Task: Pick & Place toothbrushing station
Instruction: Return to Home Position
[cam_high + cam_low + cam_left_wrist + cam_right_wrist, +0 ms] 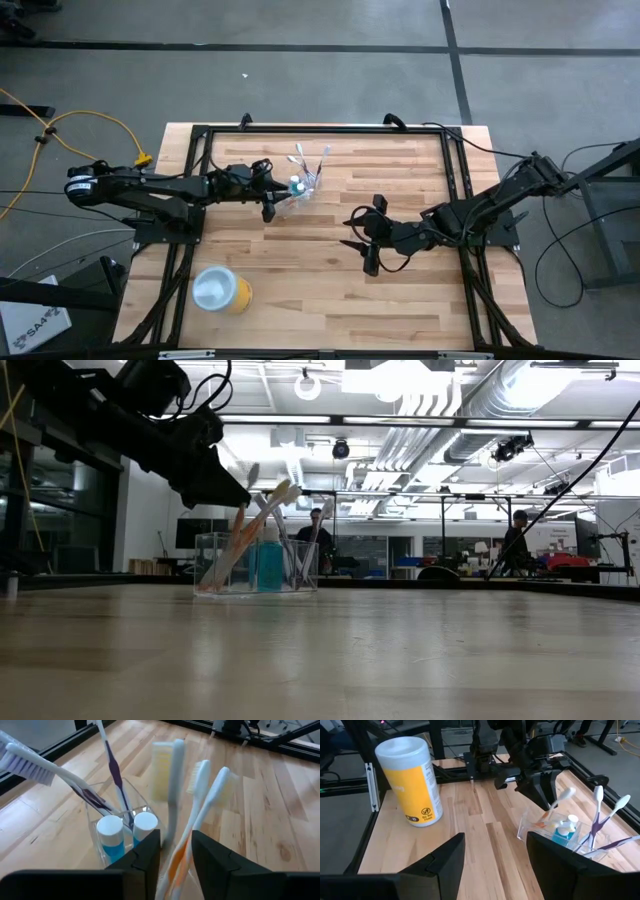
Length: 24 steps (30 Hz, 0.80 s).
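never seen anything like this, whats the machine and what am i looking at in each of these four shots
It is a robot with two dark arms at a wooden table, each ending in a two-finger gripper. One picture looks straight down, one looks level across the tabletop, and two come from cameras on the wrists. On the table stand a clear organizer holding toothbrushes and two blue tubes, and a yellow canister. The left gripper hangs open right by the toothbrushes; the right gripper waits open mid-table. Neither seems to hold anything.
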Motion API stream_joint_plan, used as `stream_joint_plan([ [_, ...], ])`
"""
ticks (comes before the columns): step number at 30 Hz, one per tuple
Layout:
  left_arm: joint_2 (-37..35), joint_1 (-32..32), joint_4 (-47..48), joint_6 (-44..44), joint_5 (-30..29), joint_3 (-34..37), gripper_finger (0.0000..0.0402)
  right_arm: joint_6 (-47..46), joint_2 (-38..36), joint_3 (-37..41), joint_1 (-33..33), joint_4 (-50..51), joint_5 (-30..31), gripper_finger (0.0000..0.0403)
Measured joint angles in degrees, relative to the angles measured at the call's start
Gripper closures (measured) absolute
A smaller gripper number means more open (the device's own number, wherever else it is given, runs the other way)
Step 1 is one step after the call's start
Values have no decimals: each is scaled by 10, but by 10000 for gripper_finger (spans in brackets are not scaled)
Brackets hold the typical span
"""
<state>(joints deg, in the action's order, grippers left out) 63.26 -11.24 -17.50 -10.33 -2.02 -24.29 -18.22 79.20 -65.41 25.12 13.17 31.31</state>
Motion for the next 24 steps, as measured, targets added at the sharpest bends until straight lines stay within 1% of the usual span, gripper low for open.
stream_joint_plan([
  [5, 0, 8, -3, 17, -1, 0, 275, 0, 0, 0, 0, 0, 0, 199],
  [12, -16, 26, -14, 44, -1, 0, 272, 0, 0, 0, 0, 0, 0, 199],
  [18, -82, 48, -23, 87, -2, 0, 272, -2, 0, 0, 0, 0, 0, 199],
  [24, -139, 72, -18, 99, -2, 0, 272, -2, 0, 0, 0, 0, 0, 199],
])
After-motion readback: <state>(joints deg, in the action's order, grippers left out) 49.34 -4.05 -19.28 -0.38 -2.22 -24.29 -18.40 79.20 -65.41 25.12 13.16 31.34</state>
